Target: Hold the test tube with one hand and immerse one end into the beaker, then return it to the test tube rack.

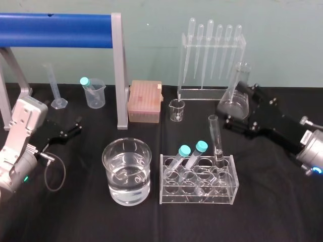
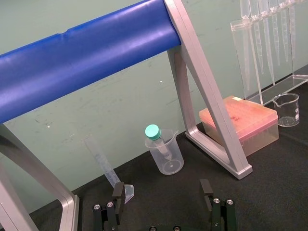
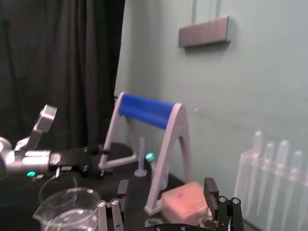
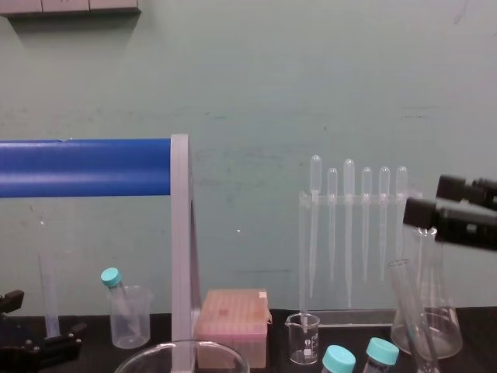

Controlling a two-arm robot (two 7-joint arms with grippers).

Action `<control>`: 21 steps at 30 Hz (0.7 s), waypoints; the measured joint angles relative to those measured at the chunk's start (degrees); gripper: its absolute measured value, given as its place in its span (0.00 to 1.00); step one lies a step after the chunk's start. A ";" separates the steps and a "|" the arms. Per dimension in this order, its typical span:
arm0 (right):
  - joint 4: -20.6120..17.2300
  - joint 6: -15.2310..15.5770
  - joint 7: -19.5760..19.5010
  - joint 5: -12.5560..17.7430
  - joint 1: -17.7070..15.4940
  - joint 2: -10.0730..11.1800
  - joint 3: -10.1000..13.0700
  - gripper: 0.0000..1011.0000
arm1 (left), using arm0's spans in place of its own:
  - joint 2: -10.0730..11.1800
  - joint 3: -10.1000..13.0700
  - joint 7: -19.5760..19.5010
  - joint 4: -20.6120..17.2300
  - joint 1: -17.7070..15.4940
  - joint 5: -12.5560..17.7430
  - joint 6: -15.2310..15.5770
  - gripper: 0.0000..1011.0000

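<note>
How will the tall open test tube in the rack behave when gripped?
The test tube looks like thin clear glass: probably fragile and slippery. It stands far above the rack, so a nudge from the right gripper, open behind it, would likely tilt it. The left gripper idles leftward.

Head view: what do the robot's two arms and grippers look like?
The left gripper is small and black, on a boxy silver-white arm with a green light and a looping black cable. The right gripper is longer and black, on a thick silver cylindrical wrist with a glowing blue ring.
</note>
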 joint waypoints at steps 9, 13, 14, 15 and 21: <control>2.49 4.52 2.02 -0.60 0.69 -0.91 -1.78 0.99 | 0.00 0.00 0.00 0.00 0.00 0.00 0.00 0.99; 3.32 5.75 2.13 -1.17 1.13 -1.14 -2.41 0.99 | 0.00 0.00 0.00 0.00 0.00 0.00 0.00 0.99; 3.48 5.96 2.14 -1.25 1.22 -1.19 -2.53 0.99 | 0.00 0.00 0.00 0.00 0.00 0.00 0.00 0.99; 3.63 6.12 2.14 -1.34 1.30 -1.25 -2.67 0.99 | 0.00 0.00 0.00 0.00 0.00 0.00 0.00 0.99; 4.89 7.19 2.17 -2.00 2.12 -1.89 -3.48 0.99 | 0.00 0.00 0.00 0.00 0.00 0.00 0.00 0.99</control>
